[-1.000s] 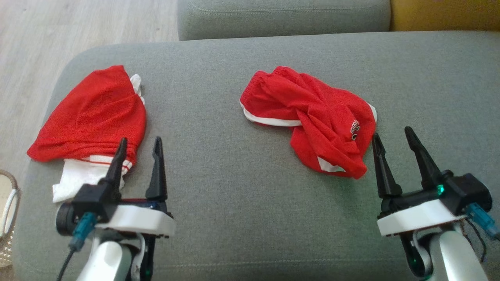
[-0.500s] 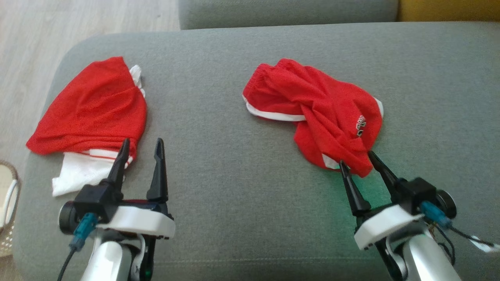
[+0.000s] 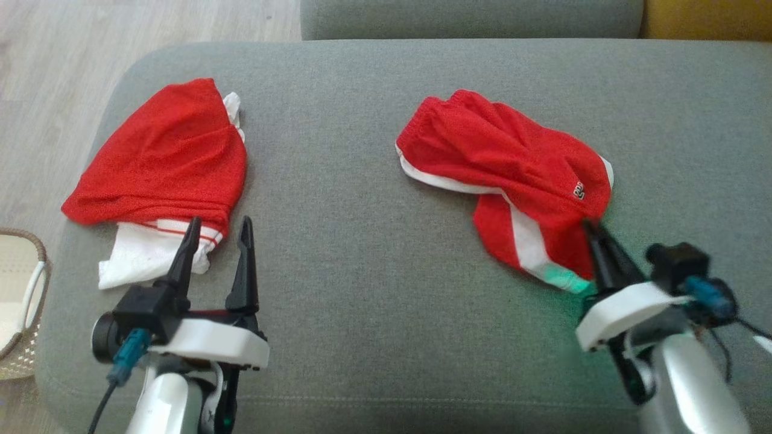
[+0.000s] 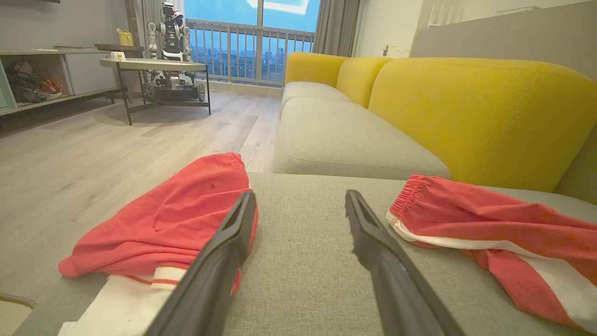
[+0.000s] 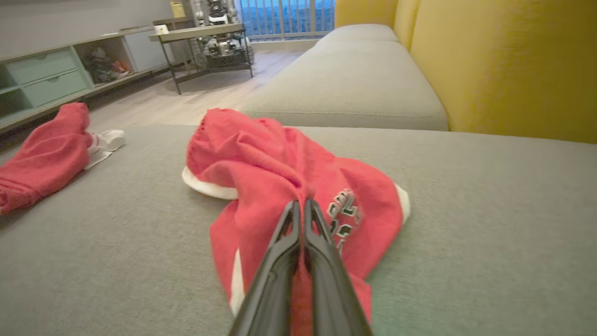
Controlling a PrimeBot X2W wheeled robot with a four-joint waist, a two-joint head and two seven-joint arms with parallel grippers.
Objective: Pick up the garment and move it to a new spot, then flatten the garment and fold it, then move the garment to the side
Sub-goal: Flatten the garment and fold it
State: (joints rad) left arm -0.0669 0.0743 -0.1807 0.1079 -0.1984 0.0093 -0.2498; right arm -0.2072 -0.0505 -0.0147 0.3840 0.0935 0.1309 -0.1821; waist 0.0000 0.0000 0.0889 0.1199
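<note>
Right gripper point(image 3: 590, 228) reaches forward, low over the grey sofa point(image 3: 338, 181), fingers pressed together — pinching the red garment point(image 3: 500, 144), bunched just beyond its tips. Left gripper point(image 3: 220, 222) hovers level, fingers spread, its left tip over the folded red cloth point(image 3: 163, 150).

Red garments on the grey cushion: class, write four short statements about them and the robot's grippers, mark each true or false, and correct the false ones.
1. The right gripper is shut on the red shorts. True.
2. The left gripper is clamped on the red and white garment. False: its fingers stand apart, gripping nothing.
3. Both garments lie on the grey cushion. True.
4. A basket sits between the two garments. False: the basket is off the cushion's left end.
</note>
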